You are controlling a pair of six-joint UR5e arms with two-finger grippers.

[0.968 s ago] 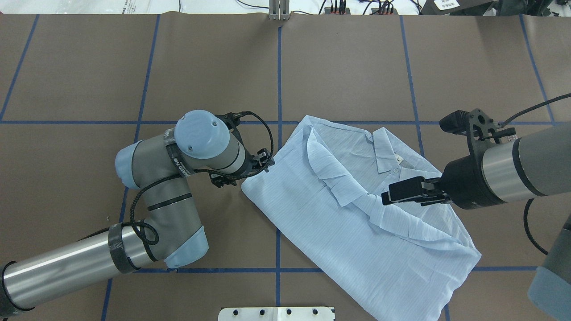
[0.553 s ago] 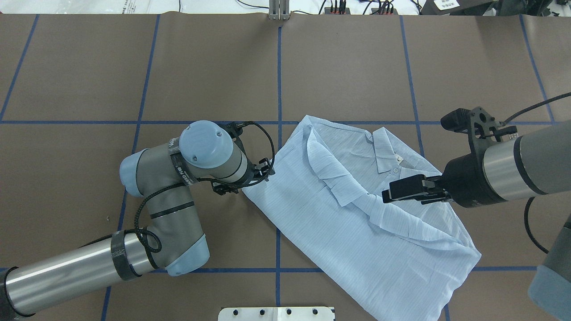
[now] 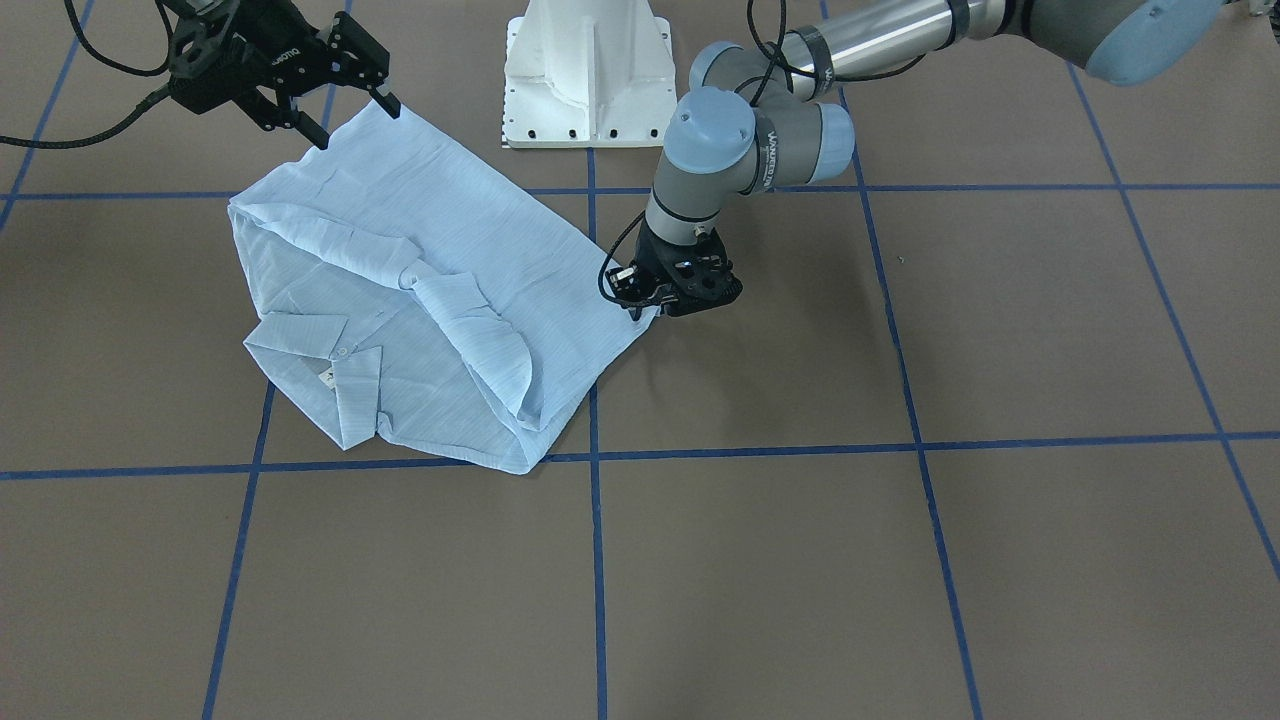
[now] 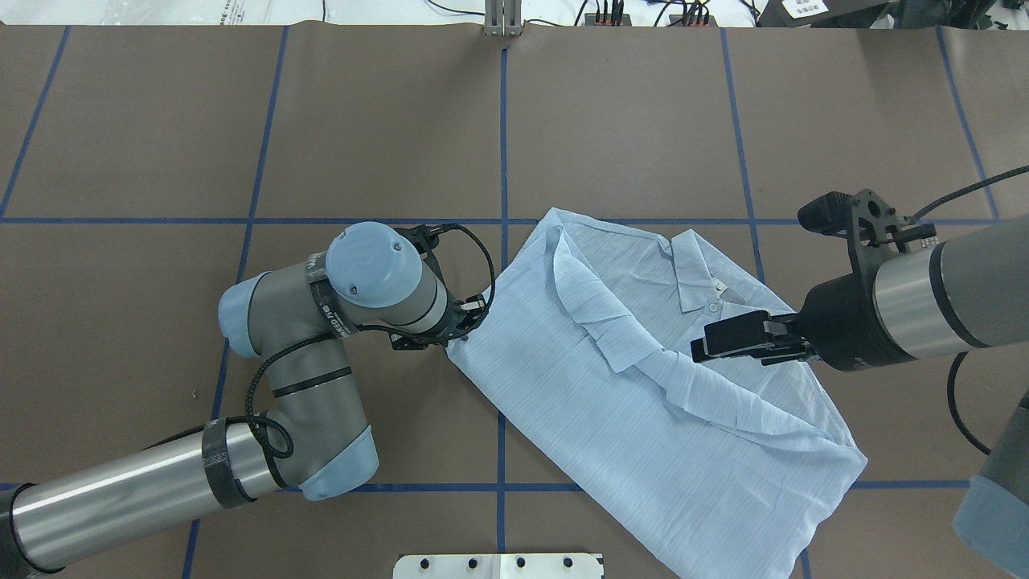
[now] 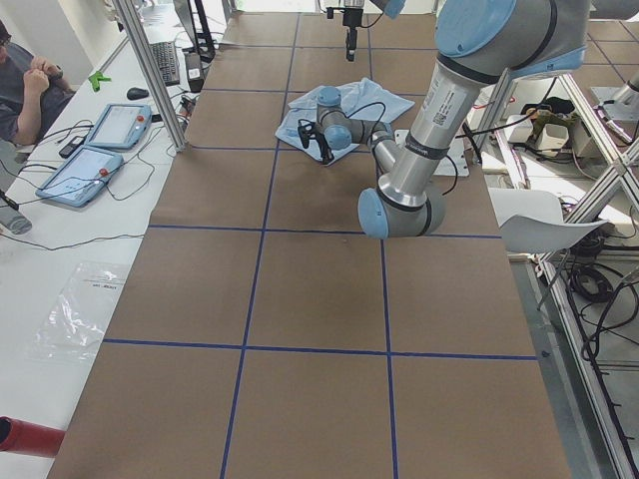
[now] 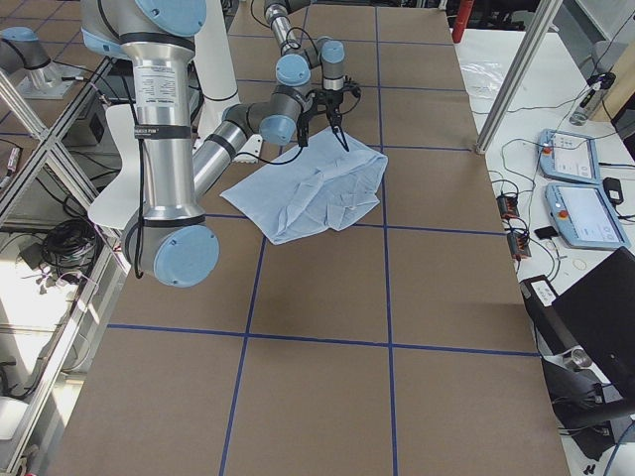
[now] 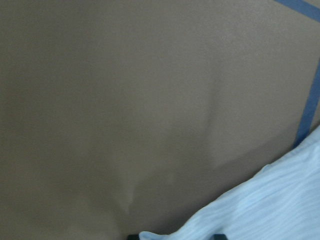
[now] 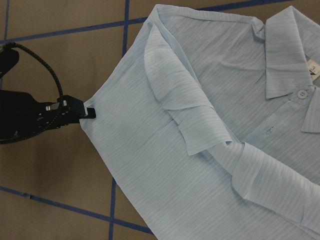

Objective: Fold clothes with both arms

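Meeting shirt (image 4: 643, 402) edge, left gripper (image 4: 460, 338), jaws mostly hidden

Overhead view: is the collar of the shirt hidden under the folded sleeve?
No, the collar lies uncovered, while the sleeve is folded across the shirt beside it.

The left gripper (image 4: 460, 336) hides its jaws under its wrist (image 4: 382, 277); the shirt (image 4: 643, 402) overruns the overhead view's bottom.
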